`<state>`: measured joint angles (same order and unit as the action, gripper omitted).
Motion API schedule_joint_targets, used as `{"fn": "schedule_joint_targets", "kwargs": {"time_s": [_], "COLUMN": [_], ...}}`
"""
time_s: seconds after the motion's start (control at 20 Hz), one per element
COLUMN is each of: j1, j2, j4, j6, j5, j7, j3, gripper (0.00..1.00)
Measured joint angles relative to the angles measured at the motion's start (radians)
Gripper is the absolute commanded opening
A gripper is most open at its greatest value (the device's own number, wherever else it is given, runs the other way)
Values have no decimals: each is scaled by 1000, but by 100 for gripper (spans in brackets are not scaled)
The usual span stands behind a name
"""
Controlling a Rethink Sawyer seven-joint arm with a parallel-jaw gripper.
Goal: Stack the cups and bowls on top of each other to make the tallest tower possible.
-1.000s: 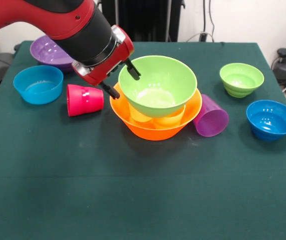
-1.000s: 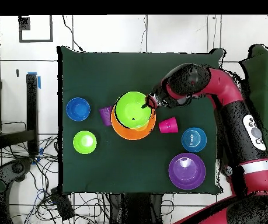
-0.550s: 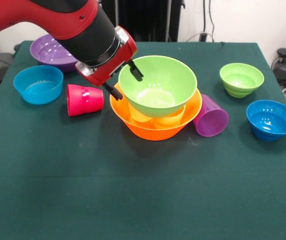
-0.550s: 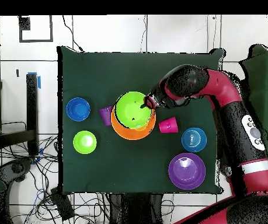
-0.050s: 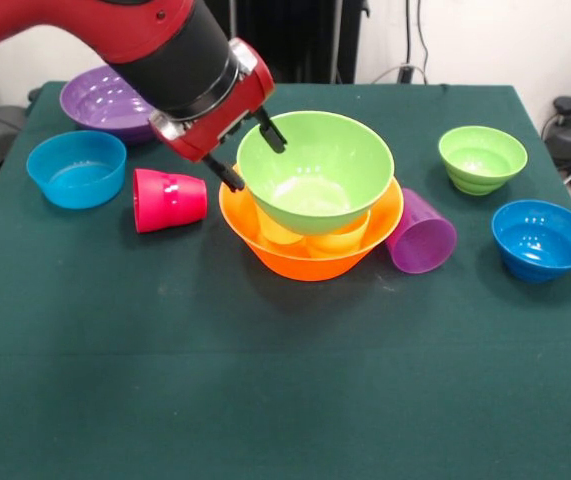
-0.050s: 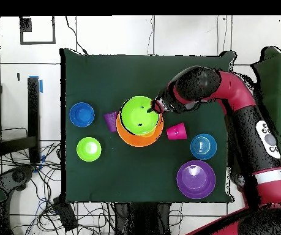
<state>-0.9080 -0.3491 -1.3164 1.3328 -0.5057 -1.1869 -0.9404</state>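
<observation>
The tower stands mid-table: a large orange bowl [image 5: 310, 262] [image 6: 139, 141] holds two yellowish cups [image 5: 337, 241], and a large lime green bowl [image 5: 315, 170] [image 6: 139, 115] rests on them. My gripper [image 5: 252, 155] [image 6: 153, 109] is open at the green bowl's rim, one finger over the inside and one outside. It holds nothing. A red-pink cup [image 5: 169, 200] [image 6: 176, 131] lies on its side beside the gripper. On the tower's other side a purple cup [image 5: 421, 233] [image 6: 110, 120] lies tipped against the orange bowl.
A large purple bowl [image 5: 105, 103] [image 6: 196, 179] and a small blue bowl [image 5: 76, 168] [image 6: 203, 146] sit beyond the red-pink cup. A small lime green bowl [image 5: 482, 158] [image 6: 89, 149] and a second small blue bowl [image 5: 543, 238] [image 6: 82, 114] stand on the purple cup's side.
The open gripper has lifted slightly at the green bowl's rim. The bowls and cups have not moved.
</observation>
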Motion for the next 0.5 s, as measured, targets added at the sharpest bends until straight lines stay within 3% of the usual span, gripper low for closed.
{"fn": "schedule_joint_targets", "kwargs": {"time_s": [0.5], "j1": [7], "j2": [-53], "j4": [0], "j6": [0], "j5": [5], "j7": [0], "j3": [0], "gripper": [100]}}
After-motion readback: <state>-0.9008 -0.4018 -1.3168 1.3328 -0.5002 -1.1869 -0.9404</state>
